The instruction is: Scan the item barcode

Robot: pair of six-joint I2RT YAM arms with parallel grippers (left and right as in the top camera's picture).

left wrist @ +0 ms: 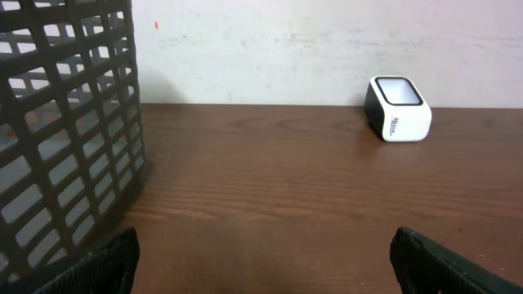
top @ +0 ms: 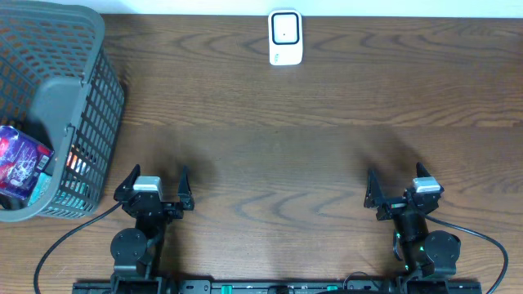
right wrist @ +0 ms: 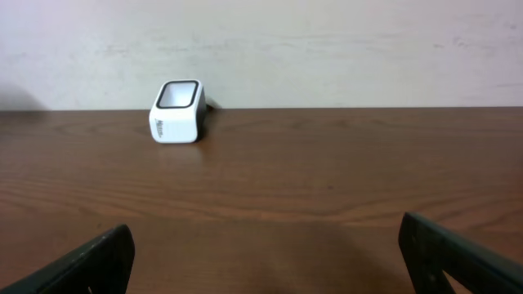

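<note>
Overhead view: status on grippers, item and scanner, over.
Left gripper and right gripper open, empty. Items in basket, not yet picked. Scanner at far edge, nothing blocking it.

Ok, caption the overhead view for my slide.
Left gripper and right gripper open; scanner across the table; item in basket.

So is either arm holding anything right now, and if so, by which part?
Nothing is held. The left gripper and right gripper are both open and empty; the purple packet lies in the basket.
</note>
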